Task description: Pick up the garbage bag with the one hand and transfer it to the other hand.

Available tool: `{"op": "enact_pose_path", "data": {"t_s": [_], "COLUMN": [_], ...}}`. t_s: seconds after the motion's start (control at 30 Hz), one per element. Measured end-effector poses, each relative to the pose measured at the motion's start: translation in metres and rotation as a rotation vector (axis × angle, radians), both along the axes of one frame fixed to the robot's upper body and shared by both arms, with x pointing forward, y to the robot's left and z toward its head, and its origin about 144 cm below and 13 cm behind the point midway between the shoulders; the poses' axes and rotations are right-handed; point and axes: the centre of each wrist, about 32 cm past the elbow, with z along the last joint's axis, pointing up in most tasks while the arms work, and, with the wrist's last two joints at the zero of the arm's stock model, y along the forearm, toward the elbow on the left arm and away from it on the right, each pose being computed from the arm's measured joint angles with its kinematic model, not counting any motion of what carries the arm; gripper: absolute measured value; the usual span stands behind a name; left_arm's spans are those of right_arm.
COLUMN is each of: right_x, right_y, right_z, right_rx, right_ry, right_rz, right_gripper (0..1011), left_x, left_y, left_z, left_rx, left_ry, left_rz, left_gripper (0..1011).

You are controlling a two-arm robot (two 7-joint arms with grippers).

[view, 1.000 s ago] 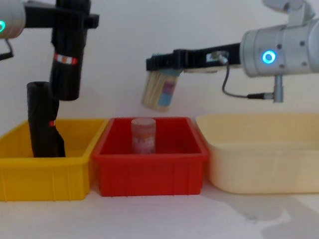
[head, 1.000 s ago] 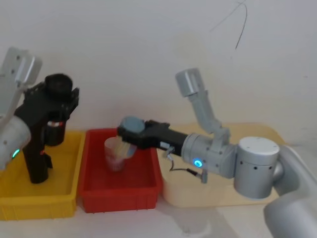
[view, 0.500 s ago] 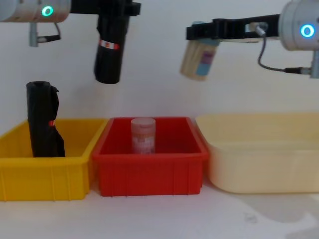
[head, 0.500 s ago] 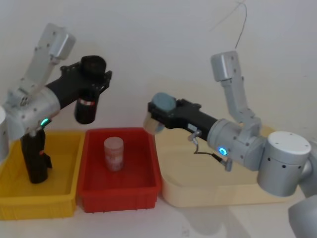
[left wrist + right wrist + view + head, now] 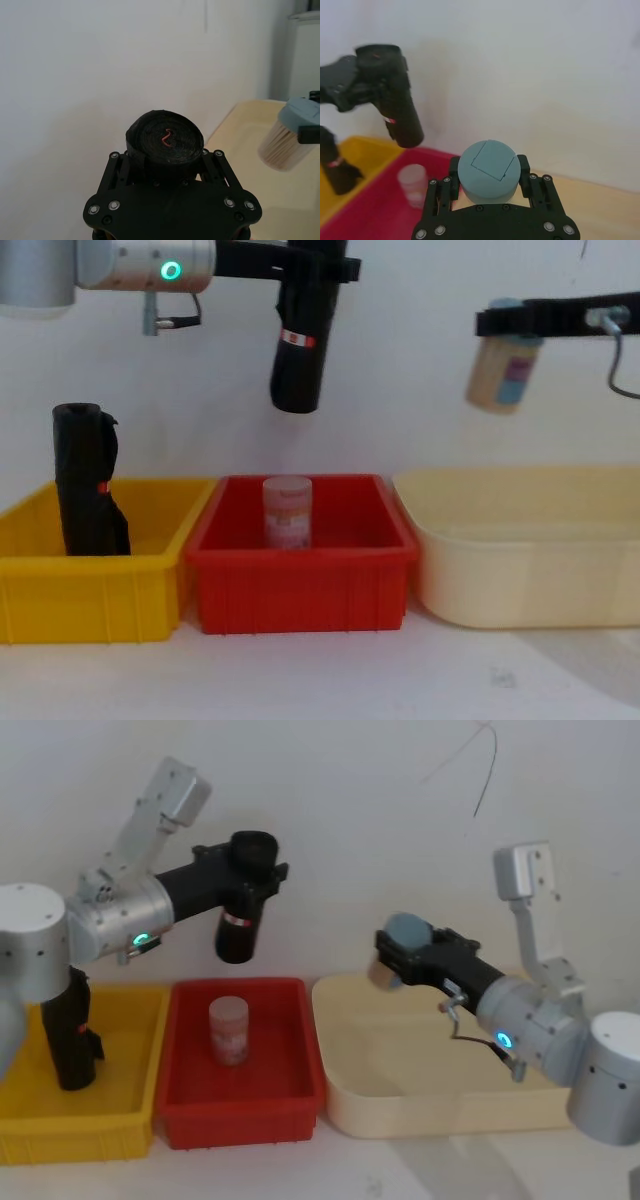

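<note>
My left gripper (image 5: 252,862), green ring lit, is clamped on the top end of the garbage bag (image 5: 237,923); the roll hangs nearly upright at the upper middle of the chest view, high over the red bin (image 5: 300,590); its long body and lower end are bare, which I judge leaves room for a second grasp. The right gripper (image 5: 405,944), at centre right of the head view over the cream tub (image 5: 520,580), is closed around a capped jar (image 5: 503,370); I judge it cannot take the roll until that is set down. Open air lies between the two, which are well apart. Below, a small clear jar (image 5: 287,512) stands in the red bin, and another black roll (image 5: 88,490) stands in the yellow bin (image 5: 90,605) at lower left; both are well beneath the hanging roll. A pale wall stands behind; how close, I cannot tell.
</note>
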Motion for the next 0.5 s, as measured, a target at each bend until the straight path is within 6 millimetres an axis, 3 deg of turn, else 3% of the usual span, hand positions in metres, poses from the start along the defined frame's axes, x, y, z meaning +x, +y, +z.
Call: {"op": "enact_pose_path", "data": {"t_s": [0.27,0.5], "right_x": [-0.009,-0.016], "right_y": [-0.018,-0.032], "right_z": [-0.02,-0.037], "right_rx": [-0.021,-0.046], "right_ry": [0.043,0.092], "right_rz": [-0.114,-0.174], "right_gripper": [663,663], "left_x": [0.031,0.041], "left_y": [-0.02,-0.029], "left_z": [-0.004,-0.005], "left_rx": [-0.025,-0.034], "left_ry": [0.031,0.044], "left_rz": [-0.155,-0.224], "left_gripper": [507,507]}}
